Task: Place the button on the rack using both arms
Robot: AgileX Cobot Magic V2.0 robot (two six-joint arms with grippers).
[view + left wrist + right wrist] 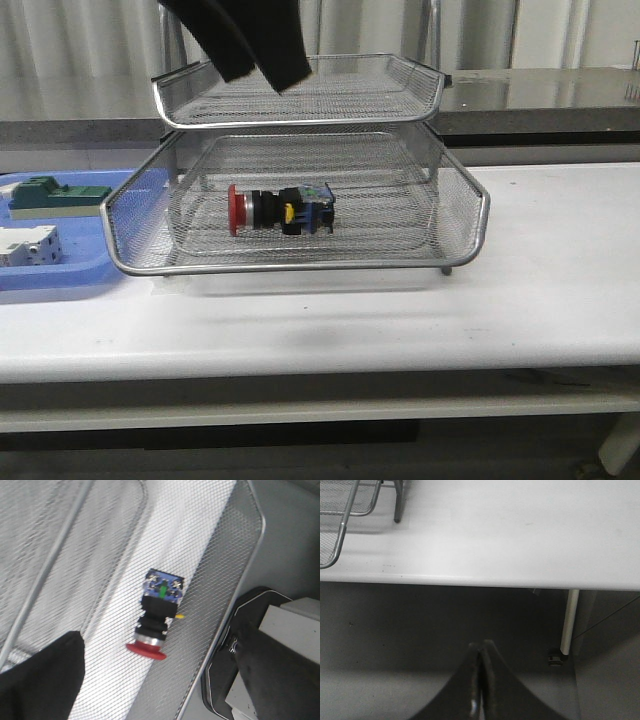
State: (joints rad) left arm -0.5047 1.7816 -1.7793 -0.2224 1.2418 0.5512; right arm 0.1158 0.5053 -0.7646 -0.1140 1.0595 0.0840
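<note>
The button [280, 209] lies on its side on the mesh floor of the rack's [300, 266] lower visible tier, red cap pointing left. In the left wrist view the button [157, 615] rests free on the mesh of the rack [246, 575]. My left gripper [159, 647] hangs above it, open, its fingers [40, 680] spread wide and touching nothing. From the front, the left arm [240, 35] shows as a dark shape over the top tier. My right gripper [481, 652] is shut on nothing, raised well above the table, with a rack corner [342, 525] in its view.
A blue plastic tray [60, 280] left of the rack holds a green block [50, 195] and a white breaker [28, 243]. A table leg [568, 622] stands near the right gripper. A grey counter [540, 95] runs behind the rack.
</note>
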